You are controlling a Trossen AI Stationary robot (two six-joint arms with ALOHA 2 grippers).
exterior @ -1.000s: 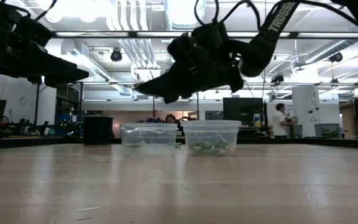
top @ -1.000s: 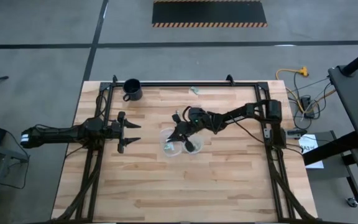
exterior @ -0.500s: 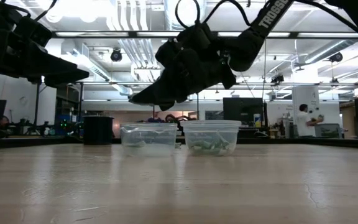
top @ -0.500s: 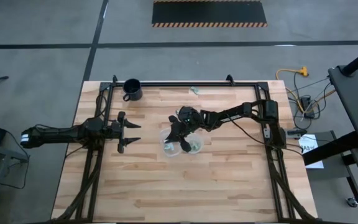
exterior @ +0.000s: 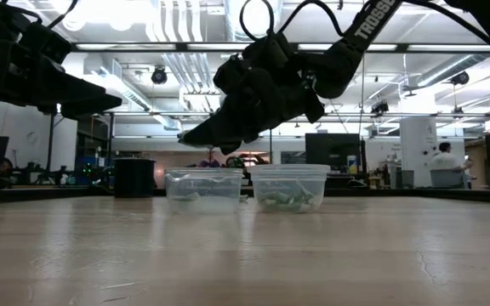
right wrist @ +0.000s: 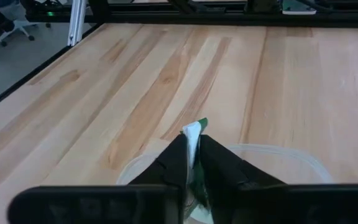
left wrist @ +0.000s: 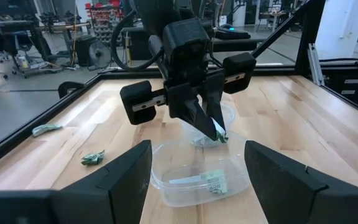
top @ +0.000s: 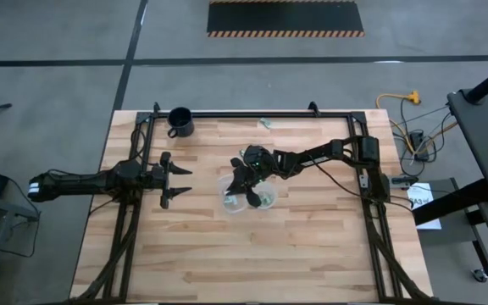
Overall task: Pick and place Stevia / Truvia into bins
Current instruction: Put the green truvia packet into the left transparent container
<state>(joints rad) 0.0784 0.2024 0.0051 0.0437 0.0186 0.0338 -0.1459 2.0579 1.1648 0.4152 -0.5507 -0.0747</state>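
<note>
Right gripper [left wrist: 211,127] has carried a packet [left wrist: 219,135] over the bins [left wrist: 197,179].

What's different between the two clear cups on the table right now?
In the low view, the left bin shows only a packet or so at its bottom, while the right bin holds a visible heap of green-and-white packets. The right gripper, shut on a packet, hangs above the left bin rather than the right bin. Both are clear, roundish and upright, standing side by side.
</note>
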